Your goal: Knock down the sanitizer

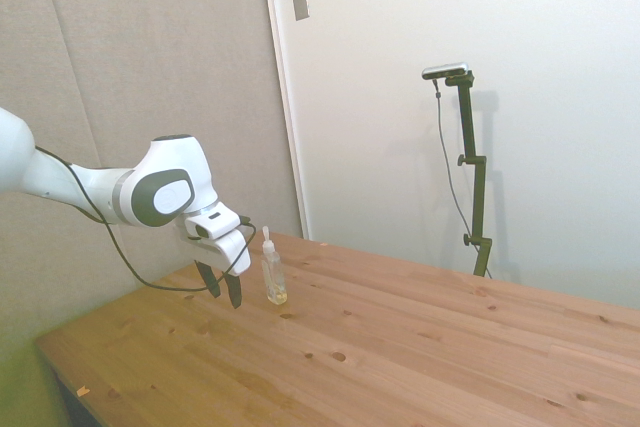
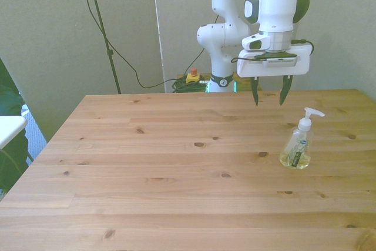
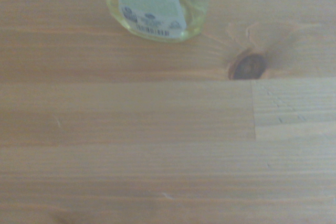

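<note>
While the small clear plastic sanitizer bottle (image 2: 296, 144) with its white pump top stands upright on the light wooden table (image 2: 176, 186), near the edge at the front view's right, my two-finger gripper (image 2: 269, 93) hangs beyond it, fingers spread wide, holding nothing, open boards around.

sanitizer (image 2: 296, 145) upright on table (image 2: 176, 174), claw (image 2: 269, 99) behind

path: bare table (image 2: 176, 163) | obstacle: sanitizer (image 2: 296, 145), seemingly alone
</note>
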Tool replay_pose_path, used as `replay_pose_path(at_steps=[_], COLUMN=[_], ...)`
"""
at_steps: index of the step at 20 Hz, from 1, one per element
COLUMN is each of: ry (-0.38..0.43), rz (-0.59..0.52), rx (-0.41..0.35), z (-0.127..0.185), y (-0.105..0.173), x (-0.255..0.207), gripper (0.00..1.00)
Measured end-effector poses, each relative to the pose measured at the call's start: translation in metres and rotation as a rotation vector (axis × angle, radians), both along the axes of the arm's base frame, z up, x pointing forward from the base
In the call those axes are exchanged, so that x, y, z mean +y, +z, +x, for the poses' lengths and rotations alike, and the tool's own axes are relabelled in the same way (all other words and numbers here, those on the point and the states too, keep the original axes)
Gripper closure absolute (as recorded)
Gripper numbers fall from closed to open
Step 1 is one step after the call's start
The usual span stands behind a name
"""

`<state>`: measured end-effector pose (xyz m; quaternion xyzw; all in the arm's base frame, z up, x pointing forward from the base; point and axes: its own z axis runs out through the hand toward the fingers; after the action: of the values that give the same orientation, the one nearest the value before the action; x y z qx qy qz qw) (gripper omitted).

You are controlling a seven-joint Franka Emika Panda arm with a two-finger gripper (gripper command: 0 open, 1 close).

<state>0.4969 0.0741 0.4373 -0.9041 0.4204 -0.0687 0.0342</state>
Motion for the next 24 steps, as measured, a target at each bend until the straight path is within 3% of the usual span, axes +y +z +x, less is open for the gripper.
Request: replay_pose_path(at_steps=[15, 24], ry=[-0.052, -0.104], rz=[0.001, 0.004], rx=[-0.019, -0.041], z=[0.081, 0.125], y=[-0.012, -0.013], x=[0.033, 0.027], gripper=[1.0, 1.0])
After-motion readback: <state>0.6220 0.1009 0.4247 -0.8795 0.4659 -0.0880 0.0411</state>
